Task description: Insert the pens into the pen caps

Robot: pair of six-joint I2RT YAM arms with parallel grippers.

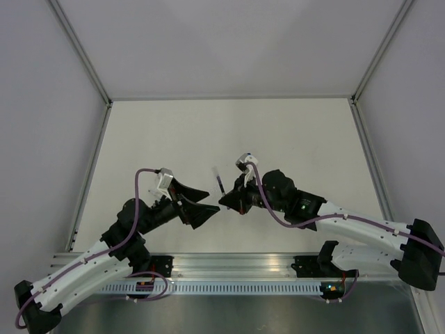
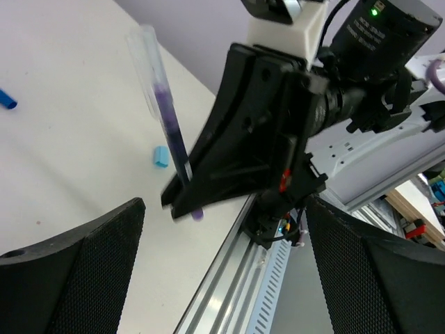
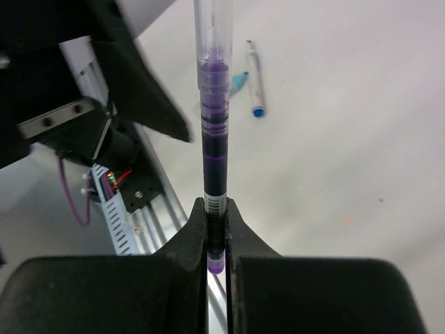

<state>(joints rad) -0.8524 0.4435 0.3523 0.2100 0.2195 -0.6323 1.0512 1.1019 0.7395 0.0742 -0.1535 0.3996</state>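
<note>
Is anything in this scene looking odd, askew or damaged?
Nothing looks spilled or broken. One oddity: the right claw pinches the purple-ink pen at its very end, so nearly its whole length sticks out unsupported. The left claw is open and empty; the light blue cap lies loose on the table.

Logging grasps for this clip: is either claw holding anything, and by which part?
The right claw pinches the purple-ink pen near its purple end; the left claw is open and empty.
</note>
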